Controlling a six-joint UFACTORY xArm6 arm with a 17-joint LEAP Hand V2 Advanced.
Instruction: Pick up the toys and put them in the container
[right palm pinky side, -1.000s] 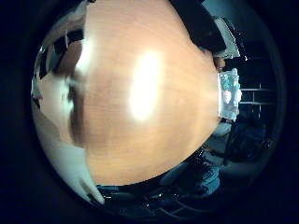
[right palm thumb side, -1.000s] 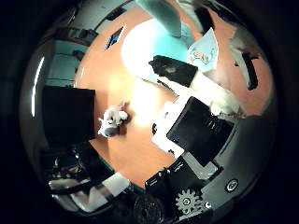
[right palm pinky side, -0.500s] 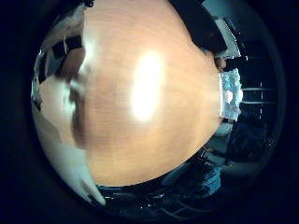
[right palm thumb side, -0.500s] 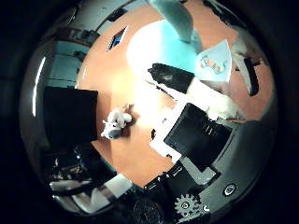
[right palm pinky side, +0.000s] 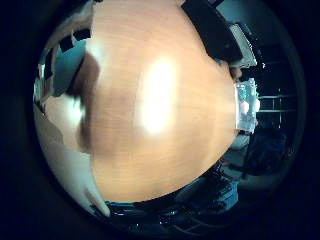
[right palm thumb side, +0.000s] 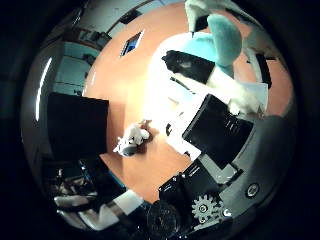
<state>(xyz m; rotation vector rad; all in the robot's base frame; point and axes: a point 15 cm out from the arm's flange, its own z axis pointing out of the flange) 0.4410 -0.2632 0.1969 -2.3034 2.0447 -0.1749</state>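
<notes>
A small white and grey plush toy (right palm thumb side: 131, 141) lies on the wooden table (right palm thumb side: 120, 85), near its edge. My hand (right palm thumb side: 220, 130) hovers above the table, apart from the toy, its white and black fingers stretched out and holding nothing; one teal fingertip (right palm thumb side: 223, 31) shows. A clear plastic container (right palm pinky side: 246, 105) with pale things inside stands at another edge of the table, far from the palm.
A large dark rectangular box (right palm thumb side: 75, 125) stands beside the table close to the toy. A small flat dark blue object (right palm thumb side: 132, 44) lies farther off on the wood. A black object (right palm pinky side: 210, 27) sits at the table edge not far from the container.
Both views have shifted, so the hand has moved. The plush toy looks a little larger now. The teal-tipped finger has swung across the thumb side view.
</notes>
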